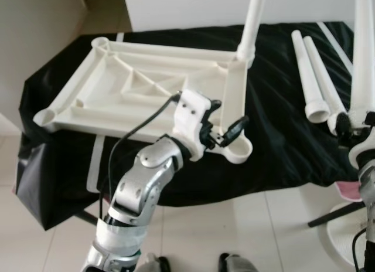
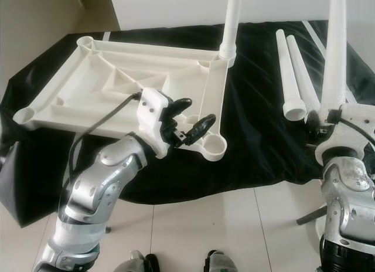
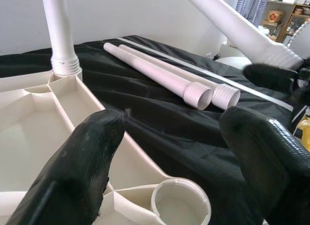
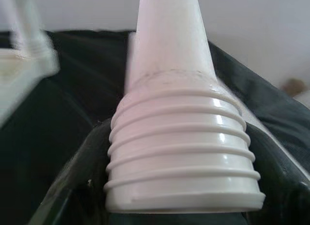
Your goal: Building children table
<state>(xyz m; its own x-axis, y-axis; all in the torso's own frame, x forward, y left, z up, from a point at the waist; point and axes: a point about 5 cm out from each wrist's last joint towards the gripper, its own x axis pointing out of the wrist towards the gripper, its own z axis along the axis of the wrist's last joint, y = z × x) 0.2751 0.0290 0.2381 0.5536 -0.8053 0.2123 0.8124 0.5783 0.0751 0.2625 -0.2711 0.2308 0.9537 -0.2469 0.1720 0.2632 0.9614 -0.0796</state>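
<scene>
Leg [image 2: 335,55] slanted in right tool [image 2: 326,121]

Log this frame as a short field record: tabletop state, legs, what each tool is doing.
tabletop: white tabletop lies underside up on the black cloth
fitted leg: one fitted leg stands upright in a far corner socket
spare legs: two spare legs lie side by side on the cloth
left tool: left tool open, at the near empty socket
right tool: right tool shut on held leg, held at a slant by its threaded end
</scene>
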